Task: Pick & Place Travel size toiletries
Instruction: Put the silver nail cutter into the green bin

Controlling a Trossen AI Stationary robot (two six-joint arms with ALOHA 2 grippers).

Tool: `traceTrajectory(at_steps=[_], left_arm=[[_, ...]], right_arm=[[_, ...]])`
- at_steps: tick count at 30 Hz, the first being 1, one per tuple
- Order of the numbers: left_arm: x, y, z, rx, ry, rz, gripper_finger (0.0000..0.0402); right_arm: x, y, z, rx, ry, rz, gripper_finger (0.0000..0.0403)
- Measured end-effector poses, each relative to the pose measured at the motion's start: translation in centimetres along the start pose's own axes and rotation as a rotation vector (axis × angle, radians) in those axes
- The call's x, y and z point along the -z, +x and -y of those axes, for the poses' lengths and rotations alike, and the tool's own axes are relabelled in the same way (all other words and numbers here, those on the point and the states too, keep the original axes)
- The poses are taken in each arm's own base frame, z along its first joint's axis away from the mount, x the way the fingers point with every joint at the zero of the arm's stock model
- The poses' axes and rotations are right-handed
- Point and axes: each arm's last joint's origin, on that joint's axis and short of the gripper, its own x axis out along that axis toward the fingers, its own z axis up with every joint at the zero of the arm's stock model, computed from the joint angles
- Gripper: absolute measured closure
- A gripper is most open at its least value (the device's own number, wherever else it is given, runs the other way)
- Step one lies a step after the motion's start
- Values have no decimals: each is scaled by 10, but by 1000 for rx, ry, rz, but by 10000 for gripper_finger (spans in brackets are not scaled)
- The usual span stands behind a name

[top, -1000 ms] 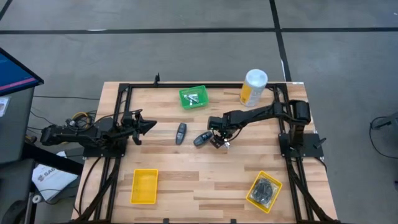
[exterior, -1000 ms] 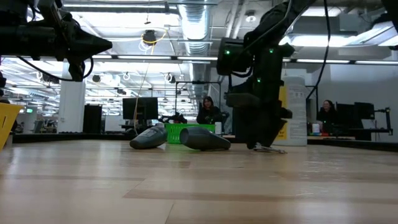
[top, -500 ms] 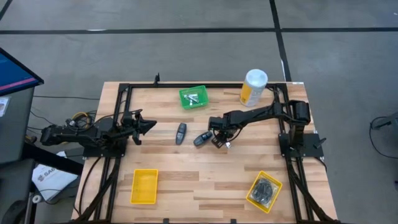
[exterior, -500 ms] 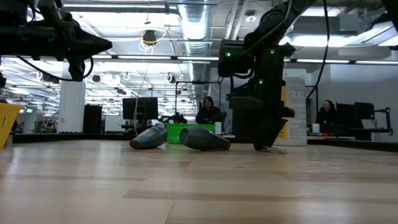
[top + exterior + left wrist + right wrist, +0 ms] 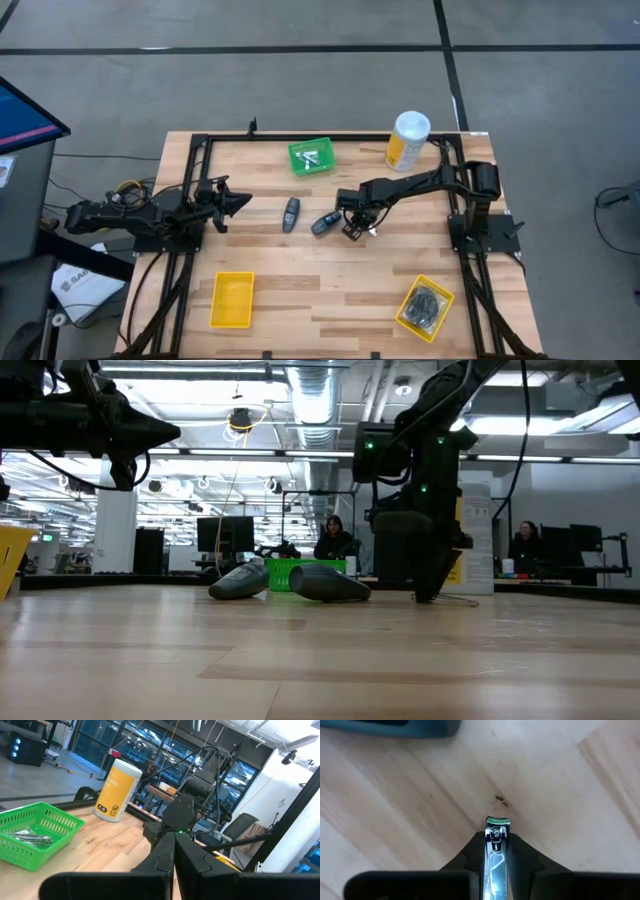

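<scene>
1. Since a second ago the right gripper (image 5: 352, 230) has shifted slightly toward the table's right edge, and the slim silvery metal nail clipper (image 5: 492, 860) that lay just beside it is now clamped between its fingers (image 5: 522, 857).
2. That gripper points straight down at the middle of the light wooden table (image 5: 320, 290), its tips at the boards.
3. Just beside it, toward the left edge, lies a dark elongated oval piece (image 5: 324, 223); a second dark oval piece (image 5: 290, 213) lies a little farther left.
4. A green plastic basket (image 5: 310, 156) near the far edge holds more silvery pieces (image 5: 27, 837).
5. A yellow tray (image 5: 425, 307) at the near right corner holds black round bundles (image 5: 428, 303); another yellow tray (image 5: 232, 299) sits near the near left corner.
6. A tall white-and-yellow cylindrical canister (image 5: 407, 141) stands near the far right corner.
7. The left gripper (image 5: 236, 203) waits at the left edge, raised, its fingers pressed together.
</scene>
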Motion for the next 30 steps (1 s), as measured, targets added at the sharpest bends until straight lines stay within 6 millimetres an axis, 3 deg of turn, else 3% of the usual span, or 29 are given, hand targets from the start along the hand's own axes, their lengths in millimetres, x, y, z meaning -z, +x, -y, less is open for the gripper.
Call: traceTrajectory(at_steps=[10, 16, 21, 30], left_arm=[[0, 0, 0, 2, 1, -2, 401], [0, 0, 0, 2, 1, -2, 401], [0, 0, 0, 2, 1, -1, 401], [0, 0, 0, 0, 1, 0, 401]], right_arm=[[4, -52, 5, -73, -2, 124, 361], [-5, -93, 6, -190, 19, 392, 361], [-28, -120, 7, -260, 1, 656, 361], [-102, -134, 13, -149, -150, 761, 361]])
